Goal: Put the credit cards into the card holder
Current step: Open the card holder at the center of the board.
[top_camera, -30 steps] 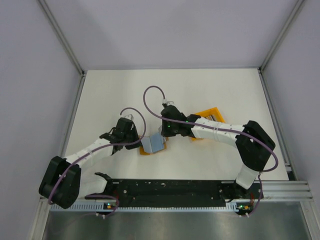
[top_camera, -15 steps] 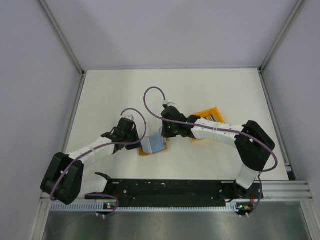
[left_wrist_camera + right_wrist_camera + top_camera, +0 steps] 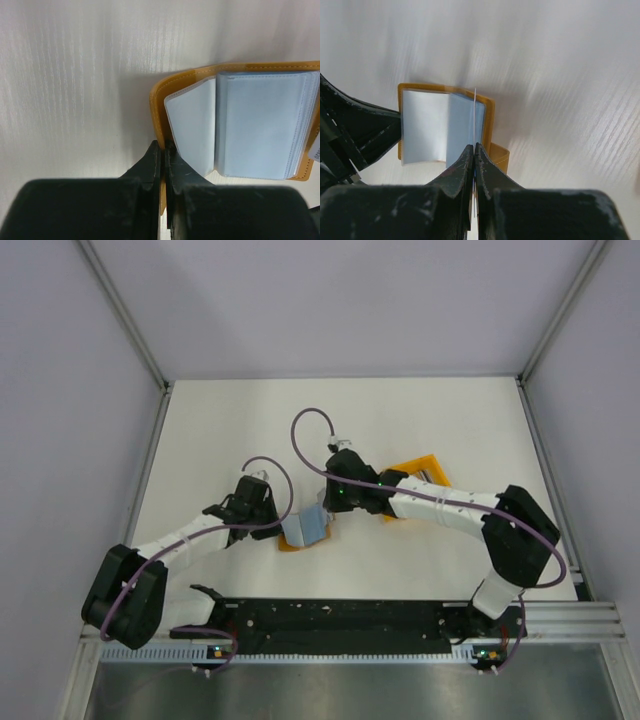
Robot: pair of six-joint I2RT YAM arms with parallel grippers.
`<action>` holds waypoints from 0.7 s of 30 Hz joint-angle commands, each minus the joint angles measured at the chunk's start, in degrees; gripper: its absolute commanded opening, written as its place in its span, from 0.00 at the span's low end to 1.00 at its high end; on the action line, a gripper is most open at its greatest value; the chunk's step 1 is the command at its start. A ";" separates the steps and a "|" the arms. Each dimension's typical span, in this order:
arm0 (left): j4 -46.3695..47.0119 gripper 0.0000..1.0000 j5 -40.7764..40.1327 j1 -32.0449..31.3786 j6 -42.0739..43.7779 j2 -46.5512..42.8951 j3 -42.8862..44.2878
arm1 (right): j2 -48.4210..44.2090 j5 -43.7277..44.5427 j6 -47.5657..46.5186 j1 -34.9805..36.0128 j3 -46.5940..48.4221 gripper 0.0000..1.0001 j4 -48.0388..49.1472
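Observation:
The card holder (image 3: 305, 530) lies open on the white table, mustard cover down and grey-blue sleeves (image 3: 260, 125) up. My left gripper (image 3: 161, 147) is shut on the cover's left edge (image 3: 156, 110). My right gripper (image 3: 474, 147) is shut on a thin credit card (image 3: 474, 112), seen edge-on as a pale line. The card stands over the sleeves of the card holder (image 3: 425, 125), near its right-hand side. In the top view the right gripper (image 3: 326, 517) sits at the holder's right edge and the left gripper (image 3: 277, 527) at its left edge. More credit cards (image 3: 430, 477) show as a striped row.
A bright orange bin (image 3: 408, 468) lies behind the right arm and contains the striped row of cards. The clasp tab (image 3: 499, 155) sticks out beside the right fingers. The left fingers (image 3: 365, 130) show at the left of the right wrist view. Grey walls enclose the table.
The right arm has shifted a little to the right, its elbow moving outward. The left arm's shoulder end shifted slightly. Both gripper holds are unchanged.

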 commanded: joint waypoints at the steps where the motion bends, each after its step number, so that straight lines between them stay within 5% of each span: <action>1: -0.07 0.00 -0.14 0.12 1.92 0.02 0.68 | -2.80 1.08 -0.15 -0.90 1.28 0.00 0.23; 21: 0.81 0.00 0.74 0.12 1.05 0.19 0.42 | 0.89 -3.05 1.25 -0.99 -0.48 0.00 1.46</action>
